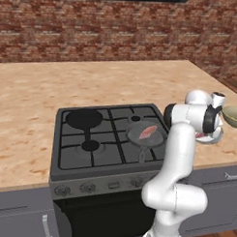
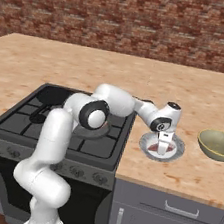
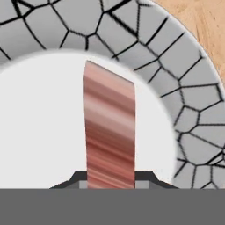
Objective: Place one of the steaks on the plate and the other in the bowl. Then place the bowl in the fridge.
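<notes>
- Left base view: one steak [image 1: 149, 131] is seen lying flat in the grey frying pan [image 1: 145, 136] on the front right burner of the stove [image 1: 107, 139]. The bowl [image 1: 233, 116] stands on the counter [image 1: 29, 93] at the far right. The plate [image 1: 217, 137] is mostly hidden behind the arm, with only its edge showing just left of the bowl. The pincer itself is covered by the wrist in this view.

- Right base view: the gripper [image 2: 163, 149] is pointed straight down over the plate [image 2: 175, 153], which sits on the counter just right of the stove. A reddish steak [image 2: 154, 147] is seen at the fingertips, low over the plate's middle. The bowl [image 2: 218, 144] stands near the plate, further right and apart from it.

- Hand view: the steak [image 3: 109, 136] is held edge-on between the narrowly set fingers, its long axis lying level across the plate [image 3: 193, 110] directly beneath. The white centre of the plate lies straight below the meat, so the release is judged to need little more than opening, perhaps after a slight lowering.
</notes>
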Tool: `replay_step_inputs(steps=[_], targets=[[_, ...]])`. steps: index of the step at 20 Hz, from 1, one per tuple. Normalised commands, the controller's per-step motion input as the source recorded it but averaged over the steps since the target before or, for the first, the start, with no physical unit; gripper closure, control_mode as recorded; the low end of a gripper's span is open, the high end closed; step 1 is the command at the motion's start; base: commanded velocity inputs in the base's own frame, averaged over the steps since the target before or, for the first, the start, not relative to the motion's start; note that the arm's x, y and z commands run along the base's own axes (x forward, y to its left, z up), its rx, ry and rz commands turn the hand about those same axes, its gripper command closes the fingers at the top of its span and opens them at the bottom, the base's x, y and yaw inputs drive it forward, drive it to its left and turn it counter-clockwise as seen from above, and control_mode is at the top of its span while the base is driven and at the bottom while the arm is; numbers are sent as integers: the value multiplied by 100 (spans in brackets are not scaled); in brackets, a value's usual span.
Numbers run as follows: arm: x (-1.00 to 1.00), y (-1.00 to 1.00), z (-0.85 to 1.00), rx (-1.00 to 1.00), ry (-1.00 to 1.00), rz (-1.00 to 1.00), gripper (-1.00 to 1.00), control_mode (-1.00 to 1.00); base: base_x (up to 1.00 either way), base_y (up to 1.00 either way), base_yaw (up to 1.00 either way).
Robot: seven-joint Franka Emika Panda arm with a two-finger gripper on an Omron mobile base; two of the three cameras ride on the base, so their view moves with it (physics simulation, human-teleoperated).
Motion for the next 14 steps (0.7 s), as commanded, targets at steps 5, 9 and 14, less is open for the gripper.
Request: replay_step_inputs(steps=[5, 9, 14], targets=[[3, -15, -25, 1, 0, 3, 100, -100, 0, 0, 0], [0, 0, -1, 0, -1, 0, -100, -100, 0, 0, 0], [0, 1, 1, 0, -9, 0, -100, -100, 0, 0, 0]])
